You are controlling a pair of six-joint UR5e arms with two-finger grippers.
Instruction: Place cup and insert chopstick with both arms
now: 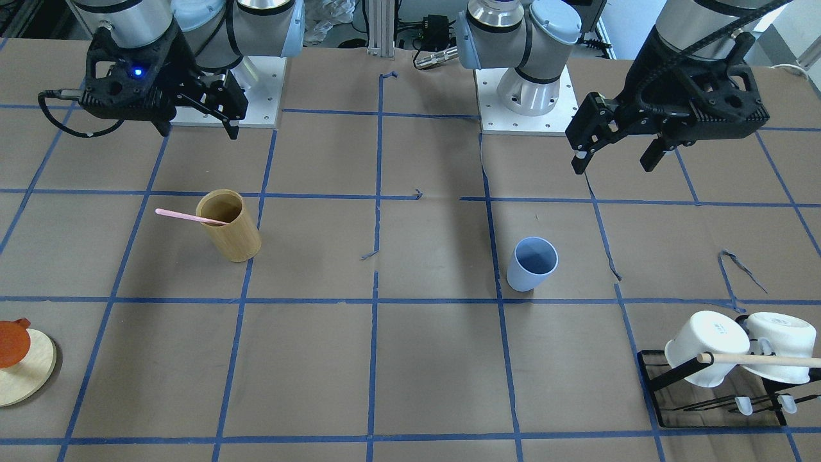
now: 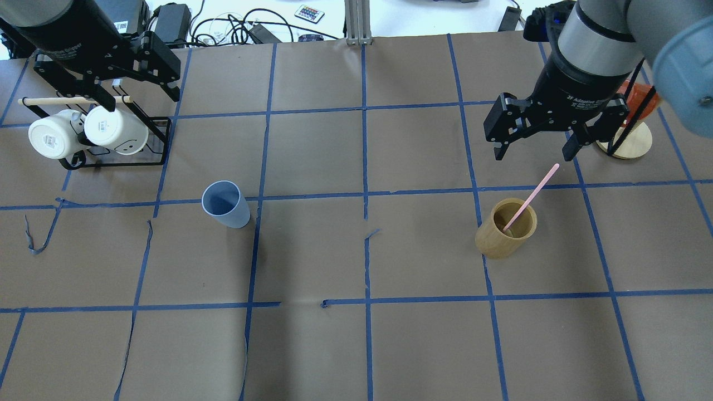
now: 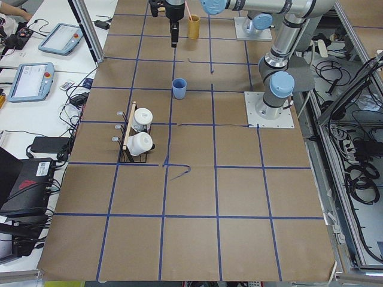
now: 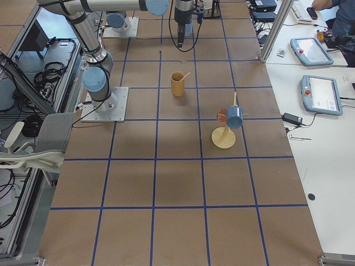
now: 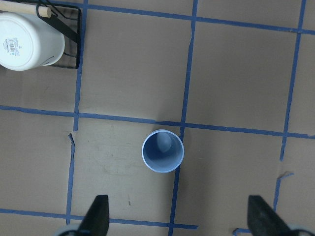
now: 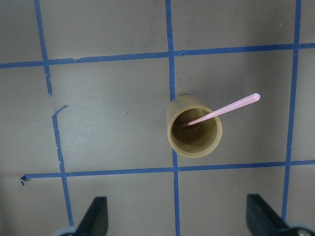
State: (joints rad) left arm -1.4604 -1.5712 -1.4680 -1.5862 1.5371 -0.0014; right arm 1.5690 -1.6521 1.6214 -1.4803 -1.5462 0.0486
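On the taped table (image 2: pixel 356 345), blue cup (image 2: pixel 225 204) upright, pink chopstick (image 2: pixel 532 195) leaning in bamboo cup (image 2: pixel 504 234), left gripper (image 1: pixel 614 165) aloft, fingers spread, empty, right gripper (image 2: pixel 533 156) likewise spread and empty

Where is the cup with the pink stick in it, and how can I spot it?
Find the brown table with blue tape lines, then the side below the robot's right gripper. A tan wooden cup stands there upright. Unlike the blue cup, it has a pink chopstick leaning out.
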